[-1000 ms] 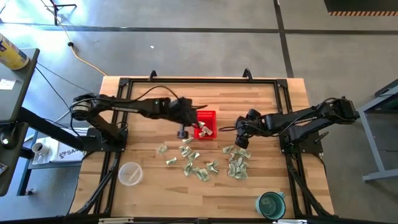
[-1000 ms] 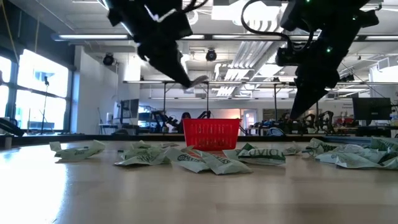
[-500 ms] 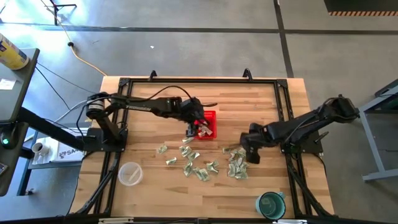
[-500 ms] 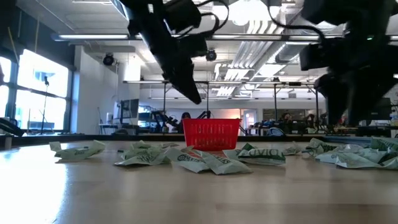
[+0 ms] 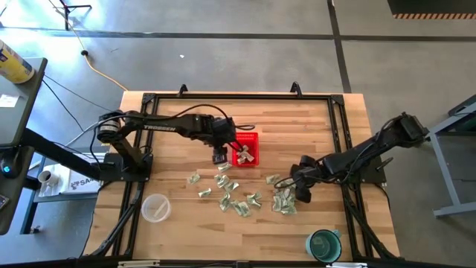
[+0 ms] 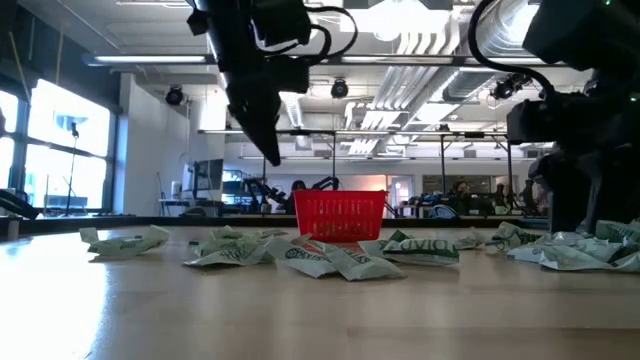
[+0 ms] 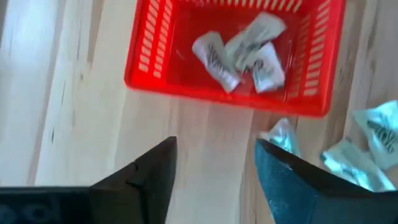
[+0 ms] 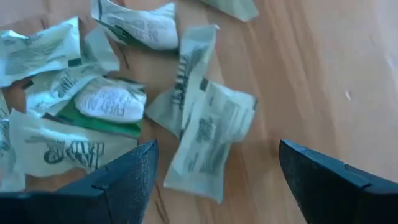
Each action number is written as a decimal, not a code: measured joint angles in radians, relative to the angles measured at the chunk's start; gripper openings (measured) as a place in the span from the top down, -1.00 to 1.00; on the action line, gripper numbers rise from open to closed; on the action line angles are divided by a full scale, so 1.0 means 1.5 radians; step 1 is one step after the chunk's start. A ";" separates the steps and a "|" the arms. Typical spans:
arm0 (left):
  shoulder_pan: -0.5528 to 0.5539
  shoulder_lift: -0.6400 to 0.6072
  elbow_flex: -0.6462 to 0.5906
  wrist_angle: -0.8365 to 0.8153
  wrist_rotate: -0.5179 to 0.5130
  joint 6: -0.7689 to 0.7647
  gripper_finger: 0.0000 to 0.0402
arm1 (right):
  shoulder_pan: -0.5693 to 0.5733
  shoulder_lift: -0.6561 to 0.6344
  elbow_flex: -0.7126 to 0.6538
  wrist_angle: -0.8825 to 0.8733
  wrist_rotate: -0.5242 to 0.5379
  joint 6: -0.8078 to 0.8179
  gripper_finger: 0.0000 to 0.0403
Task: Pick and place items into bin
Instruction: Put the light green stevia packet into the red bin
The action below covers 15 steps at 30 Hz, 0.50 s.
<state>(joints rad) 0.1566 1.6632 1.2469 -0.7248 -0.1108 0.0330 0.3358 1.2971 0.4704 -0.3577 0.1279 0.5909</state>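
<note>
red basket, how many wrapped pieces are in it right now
3. In the left wrist view the red basket holds three wrapped pieces bunched toward one side: one, one and one. More could be hidden beneath them.

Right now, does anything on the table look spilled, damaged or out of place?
Nothing looks damaged. The red basket stands upright with three wrapped packets inside. Many more packets lie scattered loose on the wooden table, as expected mid-task. The left pincer is open beside the basket; the right pincer is open over a cluster.
</note>
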 joint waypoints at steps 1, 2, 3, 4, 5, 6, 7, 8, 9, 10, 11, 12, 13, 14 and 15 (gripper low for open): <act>0.000 0.000 0.000 -0.010 0.000 -0.006 -0.16 | 0.000 0.000 -0.008 0.016 0.003 -0.008 -0.56; 0.000 0.000 0.000 -0.021 -0.002 -0.011 -0.11 | 0.000 0.000 -0.015 0.028 0.013 -0.014 -0.52; 0.000 0.000 0.000 -0.027 -0.003 -0.014 -0.07 | 0.001 0.000 -0.019 0.035 0.023 -0.017 -0.48; 0.000 0.000 0.000 -0.032 -0.003 -0.018 -0.04 | 0.001 0.000 -0.020 0.034 0.036 -0.020 -0.43; 0.000 0.000 0.000 -0.037 -0.003 -0.024 0.00 | 0.001 0.000 -0.021 0.033 0.047 -0.027 -0.37; 0.000 0.000 0.000 -0.042 -0.003 -0.026 0.04 | 0.001 0.000 -0.022 0.033 0.057 -0.037 -0.31; 0.000 0.000 0.000 -0.047 -0.003 -0.028 0.07 | 0.001 0.002 -0.023 0.032 0.068 -0.050 -0.25; 0.000 0.000 0.000 -0.051 -0.003 -0.028 0.10 | 0.001 0.006 -0.022 0.032 0.074 -0.064 -0.18; 0.000 0.000 0.000 -0.055 -0.003 -0.028 0.13 | 0.001 0.011 -0.022 0.031 0.079 -0.079 -0.10; 0.000 0.000 0.000 -0.060 -0.003 -0.028 0.16 | 0.001 0.020 -0.021 0.030 0.079 -0.094 -0.02; 0.000 0.000 0.000 -0.066 -0.003 -0.029 0.18 | 0.001 0.029 -0.020 0.032 0.078 -0.107 0.06; 0.000 0.000 0.000 -0.069 -0.003 -0.032 0.20 | 0.001 0.037 -0.020 0.032 0.077 -0.116 0.14; 0.000 0.000 0.000 -0.071 -0.003 -0.038 0.22 | 0.000 0.046 -0.019 0.033 0.073 -0.123 0.23; 0.000 0.000 0.000 -0.075 -0.003 -0.043 0.24 | -0.003 0.054 -0.018 0.035 0.067 -0.129 0.32; 0.000 0.000 0.000 -0.080 -0.003 -0.046 0.25 | -0.006 0.058 -0.018 0.037 0.058 -0.131 0.40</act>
<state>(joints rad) 0.1566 1.6634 1.2469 -0.8440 -0.1154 -0.0353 0.3270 1.3845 0.4438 -0.3027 0.2149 0.3950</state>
